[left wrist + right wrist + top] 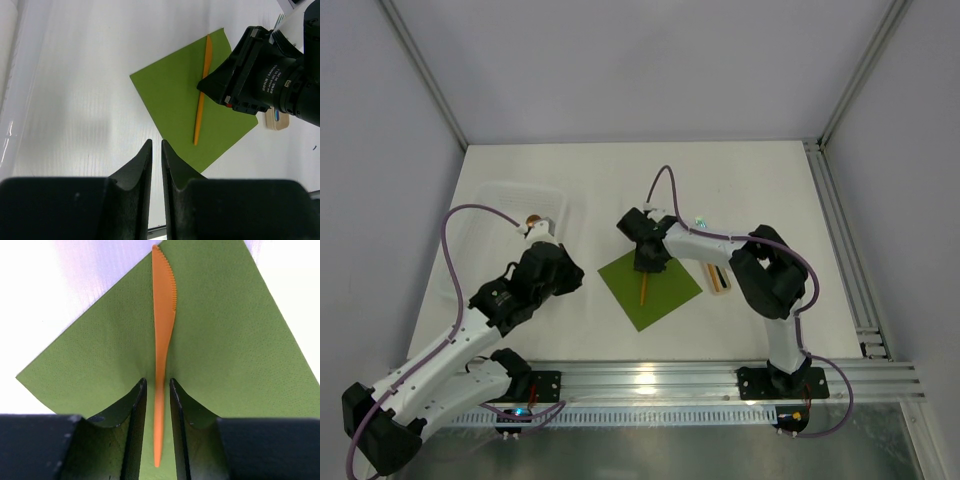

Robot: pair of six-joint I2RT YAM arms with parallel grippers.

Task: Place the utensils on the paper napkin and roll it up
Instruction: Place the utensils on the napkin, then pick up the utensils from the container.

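Observation:
The olive-green paper napkin (660, 295) (170, 95) (225, 340) lies flat on the white table, one corner toward the arms. An orange utensil, a plastic knife (644, 292) (201, 100) (164, 315), lies on it along the diagonal. My right gripper (648, 262) (156, 381) hangs low over the napkin. It is open, the knife's handle runs between its fingers, and there is a gap on each side. My left gripper (570, 275) (155, 142) hovers left of the napkin, its jaws nearly together with nothing between them. A fork's tines show beyond my right gripper.
A clear plastic tray (510, 200) stands at the back left. A small light-wood piece (719, 278) (276, 120) with something dark and slim on it lies right of the napkin. An aluminium rail (720, 375) runs along the near edge.

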